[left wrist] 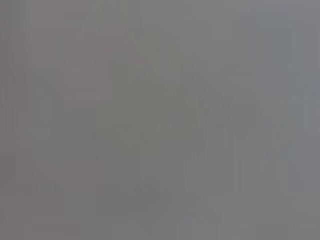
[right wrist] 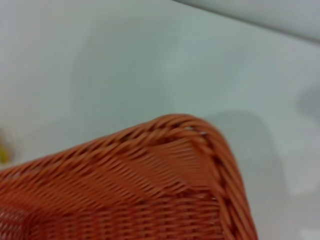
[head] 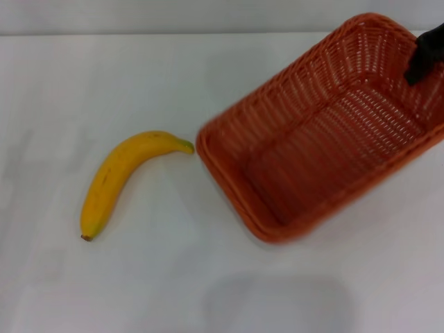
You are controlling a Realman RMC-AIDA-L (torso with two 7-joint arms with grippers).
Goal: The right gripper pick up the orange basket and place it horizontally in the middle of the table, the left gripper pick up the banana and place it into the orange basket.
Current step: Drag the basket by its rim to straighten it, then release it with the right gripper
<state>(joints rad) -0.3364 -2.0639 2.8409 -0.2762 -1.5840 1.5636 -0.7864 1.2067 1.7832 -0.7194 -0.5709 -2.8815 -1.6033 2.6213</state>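
Evidently my right gripper [head: 424, 55] held the rectangular orange wicker basket [head: 326, 132] by its far rim, fingers nearly closed; next, level it mid-bench [head: 173, 277], beside the curved yellow banana [head: 121, 179].

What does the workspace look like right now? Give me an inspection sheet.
Surface: white table, flat, plain.
Job's things: orange basket set diagonally, empty, its near corner beside the stem tip of the banana, which lies on the table.
Clutter: nothing seen.
Grippers: right claw at the basket's far rim; left claw nothing seen.
Cables: nothing seen.
Surroundings: pale wall strip behind the table.
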